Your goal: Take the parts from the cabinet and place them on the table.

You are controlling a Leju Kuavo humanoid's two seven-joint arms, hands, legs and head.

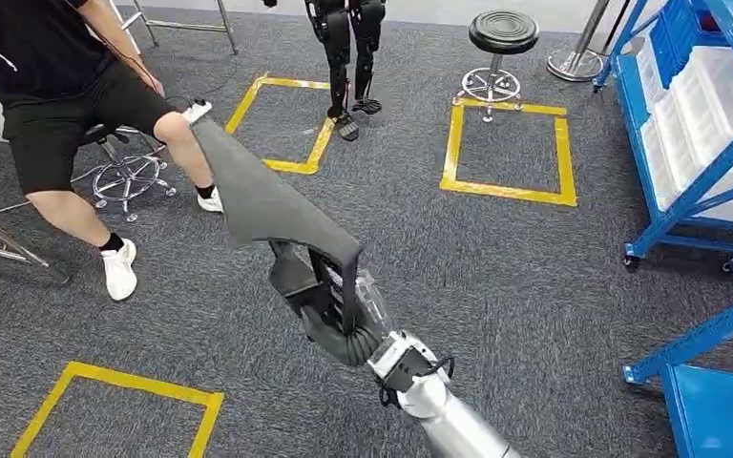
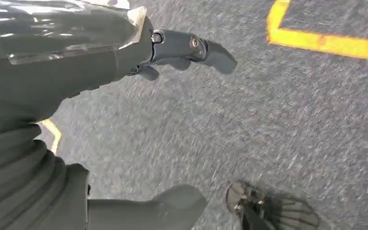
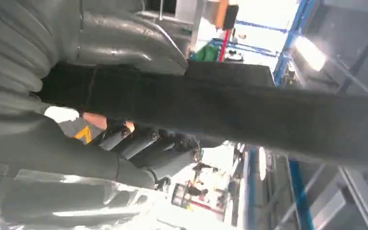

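Observation:
My right hand (image 1: 329,307) grips a long, flat dark grey part (image 1: 258,196) and holds it up over the carpet. The part slants up and to the left from the hand. In the right wrist view the same dark part (image 3: 249,115) runs across the picture, with the hand's fingers (image 3: 141,143) curled under it and the thumb over it. My left hand (image 2: 124,52) hangs above the grey carpet with its fingers (image 2: 191,45) and thumb (image 2: 172,203) apart and nothing between them.
A person (image 1: 67,86) sits on a stool at the left, feet on the carpet. Blue shelving (image 1: 697,124) with white bins stands at the right, with another blue rack (image 1: 716,405) lower down. A black stool (image 1: 501,38), another robot's legs (image 1: 348,48) and yellow floor squares (image 1: 511,143) lie ahead.

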